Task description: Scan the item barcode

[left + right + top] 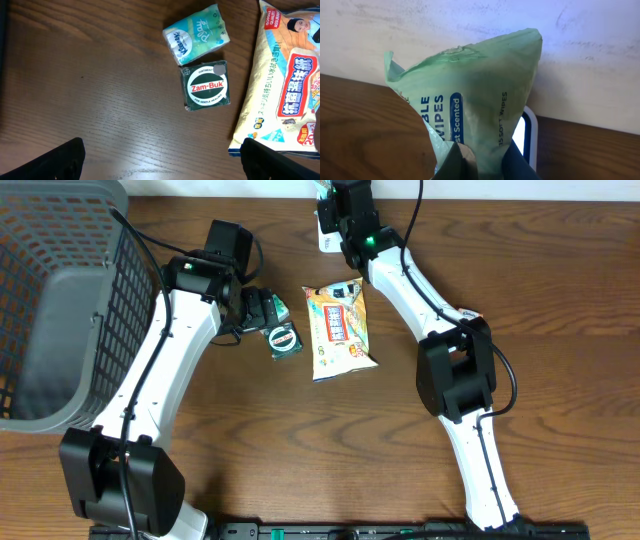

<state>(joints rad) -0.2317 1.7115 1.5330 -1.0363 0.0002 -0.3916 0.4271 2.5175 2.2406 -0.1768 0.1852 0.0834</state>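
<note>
Right gripper (485, 162) is clamped on the wipes pack (480, 85), holding it upright at the far edge of the table (570, 300), just in front of a white device (529, 135), likely the scanner. Whether the barcode faces it I cannot tell, so the scan looks under way, not finished. Left gripper (167, 165) hangs wide open over one tin (206, 86), one tissue pack (197, 32) and one pouch (285, 75); one basket (60, 310) stands at the left.

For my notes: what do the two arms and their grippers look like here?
The left arm and right arm have white rounded links with bulky black joint housings and thin black cables running alongside. A small green light glows near each wrist. The left gripper's fingers and the right gripper's fingers are dark, nearly black.
</note>
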